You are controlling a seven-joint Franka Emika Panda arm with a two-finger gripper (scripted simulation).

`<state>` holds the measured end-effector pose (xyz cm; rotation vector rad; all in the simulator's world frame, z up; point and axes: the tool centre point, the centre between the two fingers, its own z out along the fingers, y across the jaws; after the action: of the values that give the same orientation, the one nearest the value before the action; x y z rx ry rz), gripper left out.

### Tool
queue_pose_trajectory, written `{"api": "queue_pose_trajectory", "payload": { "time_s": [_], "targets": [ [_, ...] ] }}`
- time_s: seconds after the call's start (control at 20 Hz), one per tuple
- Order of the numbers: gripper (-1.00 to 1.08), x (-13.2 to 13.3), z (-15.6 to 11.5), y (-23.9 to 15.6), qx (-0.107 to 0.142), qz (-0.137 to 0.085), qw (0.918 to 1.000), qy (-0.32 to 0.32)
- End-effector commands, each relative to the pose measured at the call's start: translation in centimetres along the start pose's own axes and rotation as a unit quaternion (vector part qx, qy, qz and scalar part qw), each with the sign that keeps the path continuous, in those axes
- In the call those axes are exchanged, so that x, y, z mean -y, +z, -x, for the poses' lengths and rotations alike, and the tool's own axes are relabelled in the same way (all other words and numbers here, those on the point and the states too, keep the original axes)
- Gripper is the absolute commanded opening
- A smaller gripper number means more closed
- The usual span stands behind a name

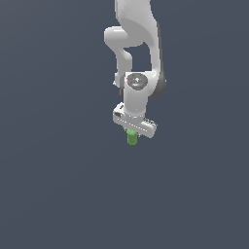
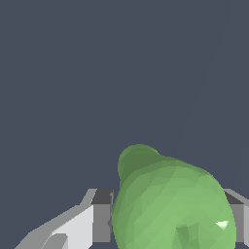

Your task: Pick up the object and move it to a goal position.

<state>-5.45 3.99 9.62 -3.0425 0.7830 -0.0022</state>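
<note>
Plain dark grey-blue background fills my exterior view; the white arm (image 1: 138, 58) hangs down, its gripper (image 1: 132, 132) closed around the green cylinder (image 1: 131, 138), which pokes out below. On my wrist view, the cylinder (image 2: 170, 204) sits clamped between both fingers (image 2: 101, 216).

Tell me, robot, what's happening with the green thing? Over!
Gripper shut on green cylinder. Cylinder hangs below the white hand, a finger on each side. No obstacle in sight. Over.
</note>
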Motion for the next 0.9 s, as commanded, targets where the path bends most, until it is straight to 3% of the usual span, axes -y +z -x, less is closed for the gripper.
{"api": "queue_pose_trajectory", "payload": {
  "time_s": [0.0, 0.4, 0.85],
  "targets": [
    [-1.0, 0.0, 0.1, 0.1, 0.001, 0.0, 1.0, 0.0],
    [-1.0, -0.7, -0.5, -1.4, 0.0, 0.0, 1.0, 0.0],
    [-1.0, -3.7, -2.4, -7.3, 0.001, -0.001, 1.0, 0.0]
  ]
}}
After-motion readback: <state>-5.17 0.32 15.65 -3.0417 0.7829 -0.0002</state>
